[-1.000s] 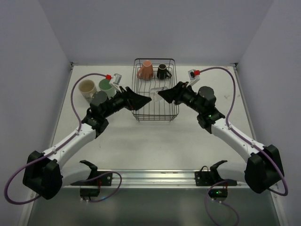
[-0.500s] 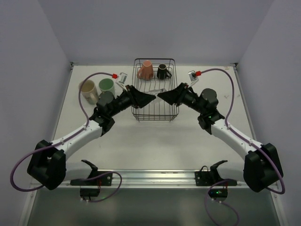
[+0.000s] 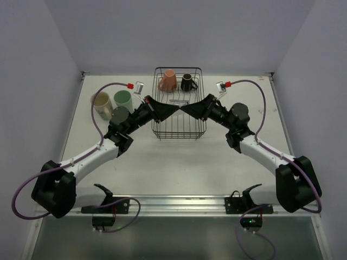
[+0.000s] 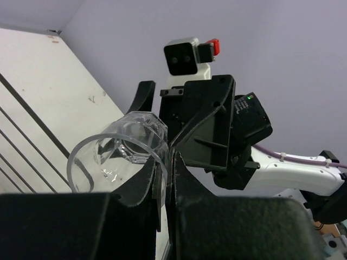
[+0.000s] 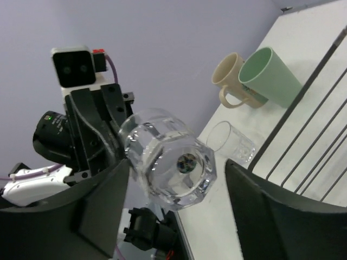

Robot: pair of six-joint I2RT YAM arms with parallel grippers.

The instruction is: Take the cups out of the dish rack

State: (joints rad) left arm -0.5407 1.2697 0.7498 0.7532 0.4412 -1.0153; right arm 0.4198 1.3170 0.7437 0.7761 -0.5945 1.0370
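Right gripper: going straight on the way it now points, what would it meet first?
The clear glass, base toward it and apparently between its open jaws; the left gripper pinching the glass's rim lies just behind.

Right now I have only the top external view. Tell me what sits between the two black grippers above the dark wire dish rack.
Observer: A clear faceted drinking glass. The left gripper is shut on its rim.
Operator: Report the right gripper's jaws.
Observer: The right gripper is open, with its fingers apart on either side of the glass's base.
Operator: Check for any cup my view hides.
Observer: A second clear glass sits on the white table outside the wire dish rack, near the mint-green tumbler and the cream handled cup.
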